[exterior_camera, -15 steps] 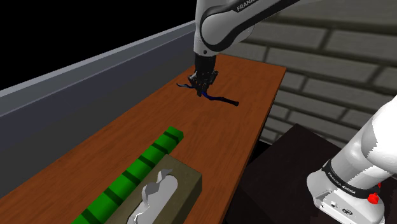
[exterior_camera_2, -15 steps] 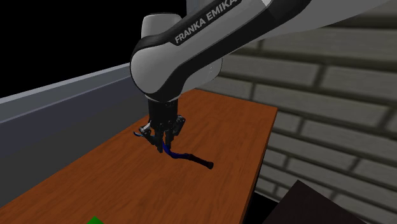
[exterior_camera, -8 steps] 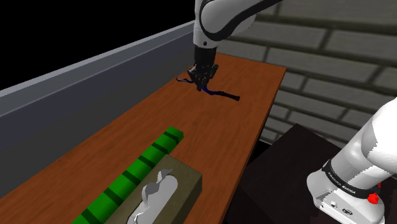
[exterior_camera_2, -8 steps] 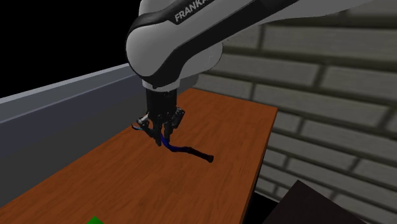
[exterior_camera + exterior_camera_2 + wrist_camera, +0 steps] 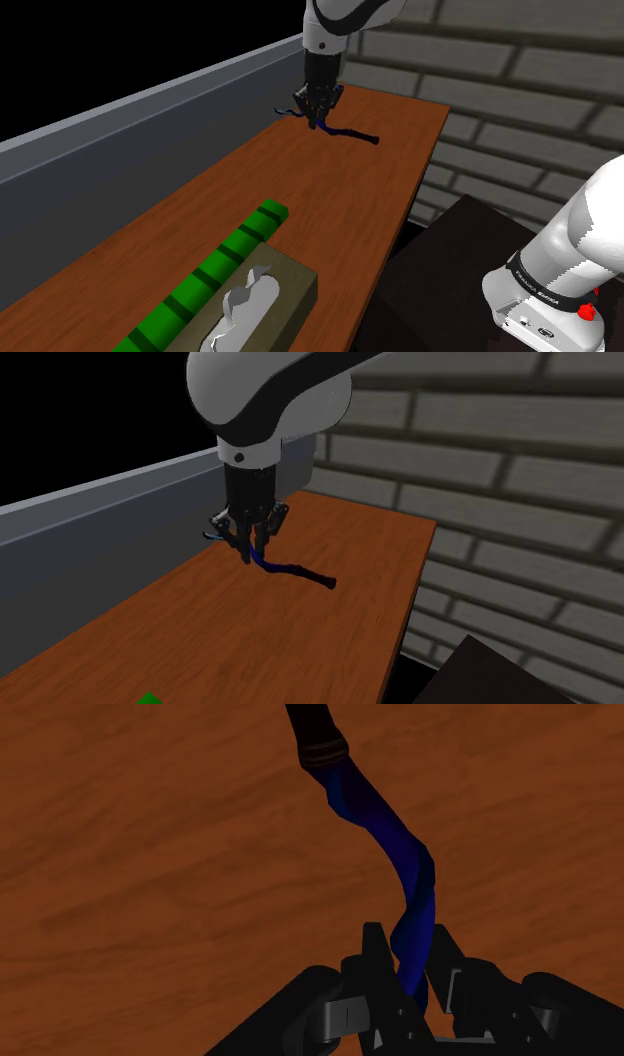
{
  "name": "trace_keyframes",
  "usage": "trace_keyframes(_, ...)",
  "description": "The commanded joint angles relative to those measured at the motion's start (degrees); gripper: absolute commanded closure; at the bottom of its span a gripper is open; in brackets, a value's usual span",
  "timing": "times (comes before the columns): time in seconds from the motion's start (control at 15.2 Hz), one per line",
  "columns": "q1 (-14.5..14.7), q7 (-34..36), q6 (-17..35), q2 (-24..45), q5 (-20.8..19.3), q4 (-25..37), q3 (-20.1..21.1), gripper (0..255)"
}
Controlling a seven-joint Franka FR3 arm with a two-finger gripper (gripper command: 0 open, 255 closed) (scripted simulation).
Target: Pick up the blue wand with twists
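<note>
Not much to go on for reading material, tbh. In the shoulder view, down at the lower right, the white arm [image 5: 580, 215] has a dark ring [image 5: 545, 284] wrapped around it just above its base. Small white lettering runs along that ring, following the curve of the band. It looks like "FRANKA EMIKA" in all caps. It's pretty tiny though, so I'm going partly by the letter shapes rather than a clean read.
</note>
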Motion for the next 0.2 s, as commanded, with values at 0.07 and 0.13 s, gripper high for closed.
trace_keyframes(0.07, -0.08, -0.09, -1.79, -0.65, 0.15, 1.14, -0.1, 255)
trace_keyframes(0.13, -0.08, -0.09, -1.79, -0.64, 0.15, 1.15, -0.1, 255)
